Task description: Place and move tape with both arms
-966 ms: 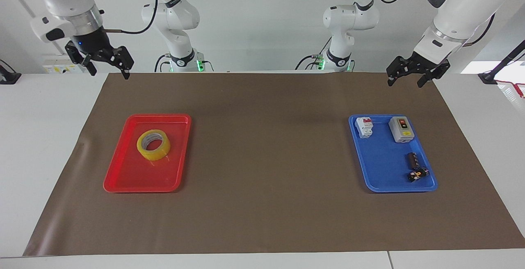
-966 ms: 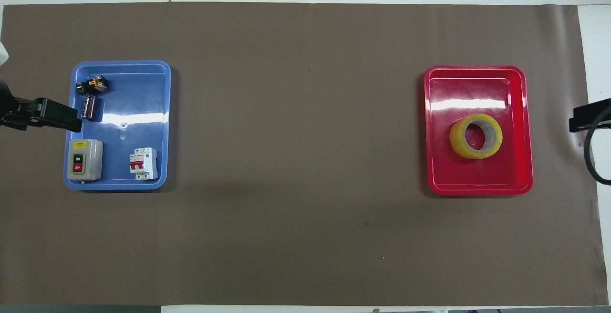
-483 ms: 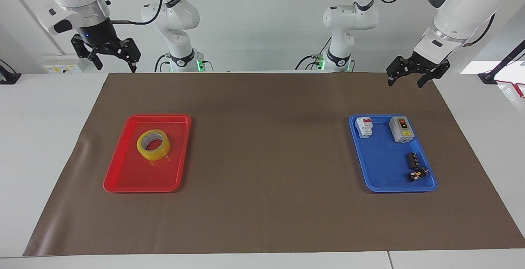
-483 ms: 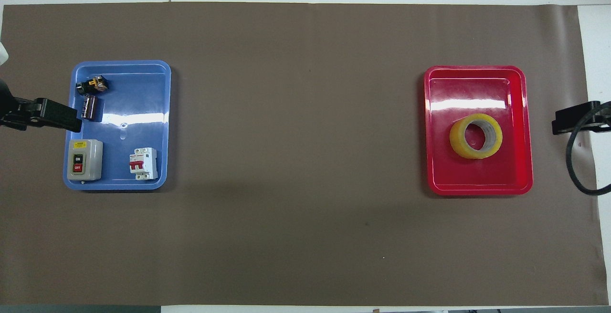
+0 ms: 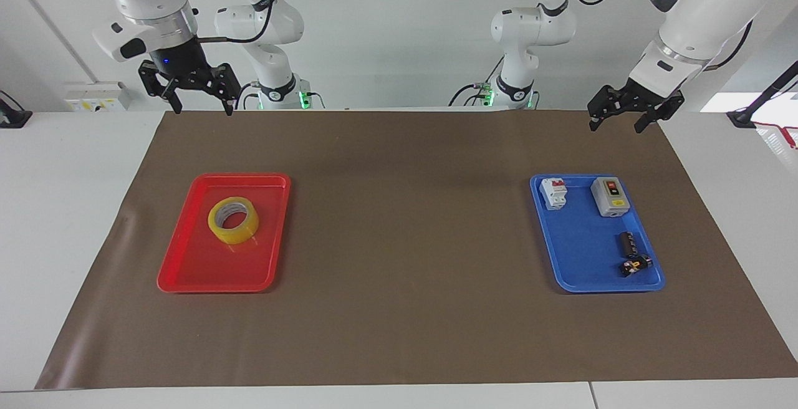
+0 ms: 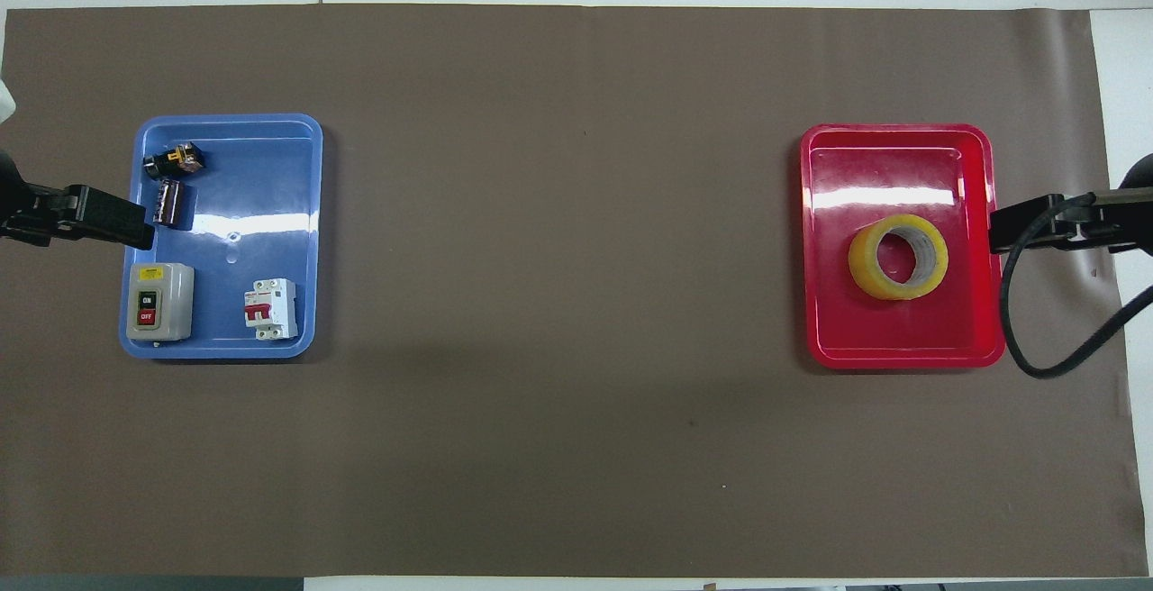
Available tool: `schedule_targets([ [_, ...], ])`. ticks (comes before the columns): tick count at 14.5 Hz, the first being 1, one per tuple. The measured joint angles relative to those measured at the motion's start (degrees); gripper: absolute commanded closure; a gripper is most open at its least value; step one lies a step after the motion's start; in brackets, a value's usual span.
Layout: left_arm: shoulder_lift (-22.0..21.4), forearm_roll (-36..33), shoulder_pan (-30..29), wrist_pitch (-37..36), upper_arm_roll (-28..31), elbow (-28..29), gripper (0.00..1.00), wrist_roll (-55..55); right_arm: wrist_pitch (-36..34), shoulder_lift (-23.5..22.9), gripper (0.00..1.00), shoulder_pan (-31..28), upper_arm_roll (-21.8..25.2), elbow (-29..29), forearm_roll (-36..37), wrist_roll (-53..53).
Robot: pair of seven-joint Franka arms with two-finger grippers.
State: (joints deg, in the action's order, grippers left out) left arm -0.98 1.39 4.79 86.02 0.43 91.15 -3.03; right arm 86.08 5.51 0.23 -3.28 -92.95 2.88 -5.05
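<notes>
Lying flat in the red tray (image 5: 187, 272), the tape (image 5: 234, 220) is a ring of see-through yellow with a pale grey-white core, its round hole facing up. In the overhead view the tape (image 6: 898, 257) sits in the tray's (image 6: 901, 145) half nearer the robots, just toward seven o'clock of the tray's middle.

The right claw (image 5: 198, 105) hangs high in the air with its fingers spread and nothing between them; in the overhead view it shows at about three o'clock of the tape, at the tray's edge. The left claw (image 5: 617, 121) waits, also released and empty, above the brown mat (image 5: 405, 240) on the table, toward the blue tray (image 5: 580, 259). That tray holds a grey switch box (image 5: 610, 196), a white breaker (image 5: 553, 192) and two small dark parts (image 5: 631, 253).
</notes>
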Motion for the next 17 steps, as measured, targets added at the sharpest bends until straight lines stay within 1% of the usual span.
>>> schedule_targets([
  [17,0.0,0.0,0.0,0.0,0.0,0.0,0.0,0.0,-0.46,0.18,0.0,-0.59,0.47,-0.16,0.0,1.04],
])
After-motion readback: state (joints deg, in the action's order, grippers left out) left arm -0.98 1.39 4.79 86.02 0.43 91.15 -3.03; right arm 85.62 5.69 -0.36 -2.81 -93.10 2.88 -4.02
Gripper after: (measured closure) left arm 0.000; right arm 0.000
